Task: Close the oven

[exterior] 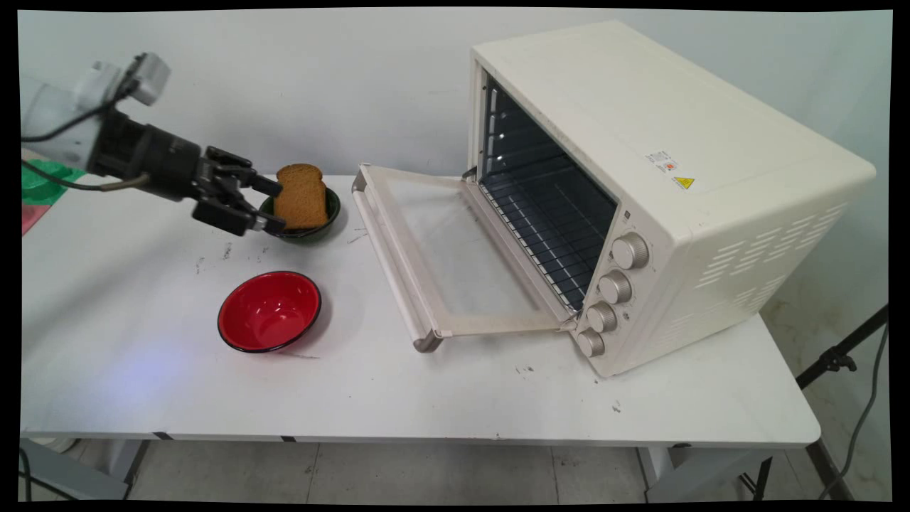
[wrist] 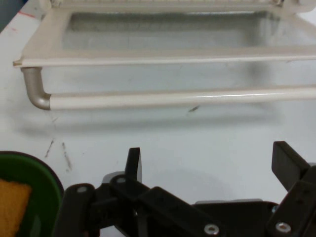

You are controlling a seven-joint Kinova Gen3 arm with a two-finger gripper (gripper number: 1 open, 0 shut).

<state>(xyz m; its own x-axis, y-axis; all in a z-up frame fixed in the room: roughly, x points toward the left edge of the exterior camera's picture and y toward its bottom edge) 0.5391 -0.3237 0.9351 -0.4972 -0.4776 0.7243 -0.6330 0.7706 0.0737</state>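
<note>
My black gripper (exterior: pixel 274 206) is open, level with the left side of a dark green bowl (exterior: pixel 316 229). A slice of brown bread (exterior: pixel 301 195) stands upright in that bowl. In the hand view the gripper (wrist: pixel 210 163) has only bare table between its fingers. The green bowl (wrist: pixel 37 190) and the bread (wrist: pixel 11 207) lie off to the lower left, outside the left finger. Ahead of the gripper in that view is the lowered oven door (wrist: pixel 44 37) with its handle bar (wrist: pixel 173 98).
A red bowl (exterior: pixel 269 311) sits on the white table (exterior: pixel 462 398) in front of the green one. A cream toaster oven (exterior: pixel 661 185) stands at the right, its door (exterior: pixel 441 249) folded down onto the table and its wire rack (exterior: pixel 547 227) exposed.
</note>
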